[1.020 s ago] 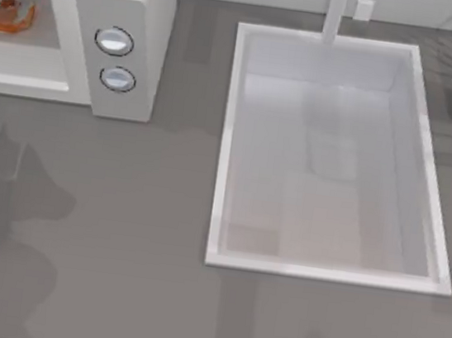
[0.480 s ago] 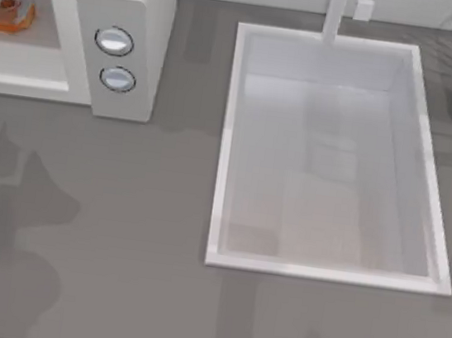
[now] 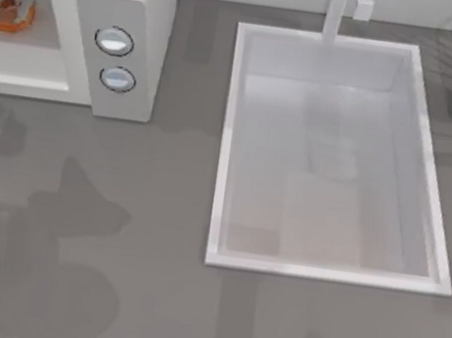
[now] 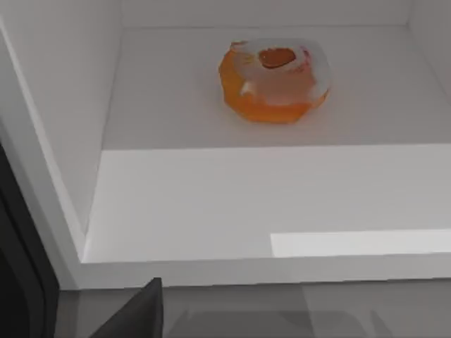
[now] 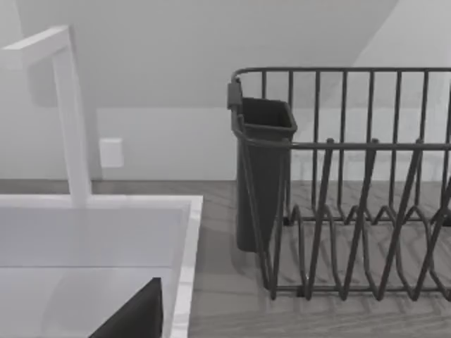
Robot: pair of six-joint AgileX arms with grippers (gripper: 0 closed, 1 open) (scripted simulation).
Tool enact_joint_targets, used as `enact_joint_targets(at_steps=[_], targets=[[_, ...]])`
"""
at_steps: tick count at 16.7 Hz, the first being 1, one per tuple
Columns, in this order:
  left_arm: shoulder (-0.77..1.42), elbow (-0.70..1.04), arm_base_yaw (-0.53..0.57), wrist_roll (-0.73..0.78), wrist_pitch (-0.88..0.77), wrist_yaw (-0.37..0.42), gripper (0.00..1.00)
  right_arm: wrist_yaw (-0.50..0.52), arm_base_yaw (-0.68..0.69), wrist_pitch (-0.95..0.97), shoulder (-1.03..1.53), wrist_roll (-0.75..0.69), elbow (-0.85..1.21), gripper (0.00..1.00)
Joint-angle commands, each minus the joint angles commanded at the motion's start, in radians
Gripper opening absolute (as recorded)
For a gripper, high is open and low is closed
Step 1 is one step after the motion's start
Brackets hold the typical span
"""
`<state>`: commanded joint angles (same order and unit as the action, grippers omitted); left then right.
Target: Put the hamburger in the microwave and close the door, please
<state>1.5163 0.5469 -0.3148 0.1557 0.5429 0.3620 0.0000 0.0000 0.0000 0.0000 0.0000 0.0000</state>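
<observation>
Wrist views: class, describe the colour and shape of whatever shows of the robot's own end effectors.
The left end effector, facing the microwave cavity, shows as a matte charcoal wedge with a straight slanted edge. The right end effector, by the sink, looks identical. No cables or markings are visible on either.

— What sort of place is this?
— A rendered kitchen: grey counter, white sink at centre with its tap at 12 o'clock.
— Anything more?
— A microwave at 10 o'clock, a dark dish rack at 2 o'clock.
</observation>
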Motion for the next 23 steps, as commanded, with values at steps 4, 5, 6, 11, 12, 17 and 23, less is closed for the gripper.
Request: enact_joint_targets(at_steps=[4, 5, 6, 11, 12, 17, 23], targets=[[-0.096, 0.037, -0.001, -0.001, -0.110, 0.000, 1.00, 0.000, 0.000, 0.000, 0.000, 0.000, 0.000, 1.00], [-0.098, 0.037, -0.001, -0.001, -0.112, 0.000, 1.00, 0.000, 0.000, 0.000, 0.000, 0.000, 0.000, 1.00], [-0.098, 0.037, -0.001, -0.001, -0.112, 0.000, 1.00, 0.000, 0.000, 0.000, 0.000, 0.000, 0.000, 1.00], [-0.126, 0.023, 0.009, -0.004, -0.118, -0.006, 1.00, 0.000, 0.000, 0.000, 0.000, 0.000, 0.000, 1.00], [-0.157, 0.012, 0.016, -0.008, -0.126, -0.013, 1.00, 0.000, 0.000, 0.000, 0.000, 0.000, 0.000, 1.00], [-0.420, -0.094, 0.075, -0.037, -0.205, -0.080, 1.00, 0.000, 0.000, 0.000, 0.000, 0.000, 0.000, 1.00], [-0.881, -0.298, 0.174, -0.081, -0.361, -0.199, 1.00, 0.000, 0.000, 0.000, 0.000, 0.000, 0.000, 1.00]])
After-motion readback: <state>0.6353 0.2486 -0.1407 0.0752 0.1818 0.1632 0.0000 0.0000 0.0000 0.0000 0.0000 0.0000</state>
